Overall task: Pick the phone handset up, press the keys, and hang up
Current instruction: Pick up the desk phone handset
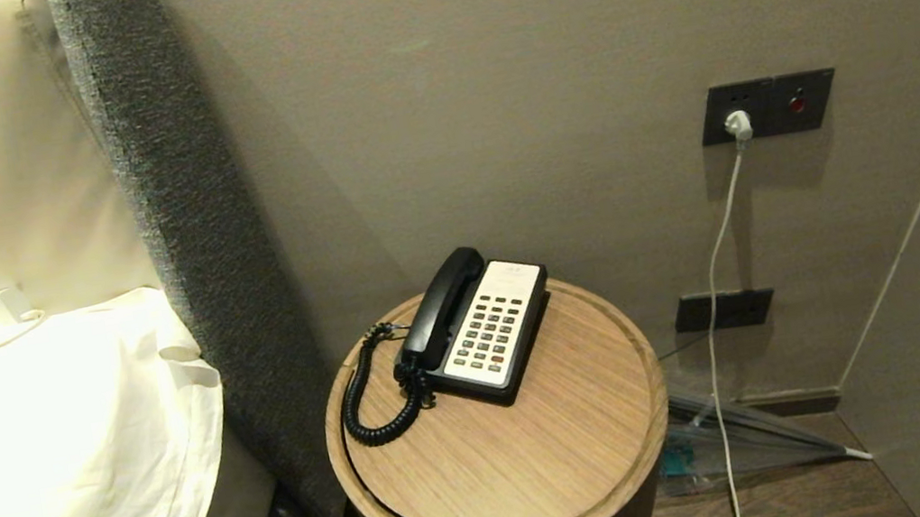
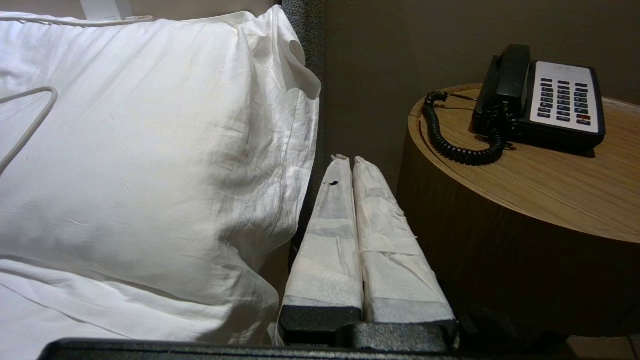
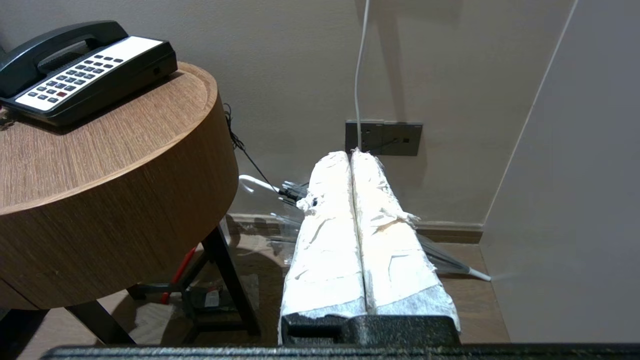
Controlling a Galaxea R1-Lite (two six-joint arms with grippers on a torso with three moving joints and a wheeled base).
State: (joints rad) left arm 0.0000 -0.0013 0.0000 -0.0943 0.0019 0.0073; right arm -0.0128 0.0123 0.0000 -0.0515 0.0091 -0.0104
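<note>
No step begun: handset [image 1: 442, 307] lies cradled on the phone [image 1: 497, 332], on the tabletop [image 1: 542, 438]. Left tool [image 2: 348, 160] and right tool [image 3: 350, 155] clenched, empty, on either side of the phone. Next: raise one tool to the handset, released

A round wooden side table [image 1: 544, 456] is carrying the phone base [image 1: 497, 332]. The phone handset [image 1: 442, 308] is lying in its cradle, its coiled cord [image 1: 372, 399] resting on the wood.
</note>
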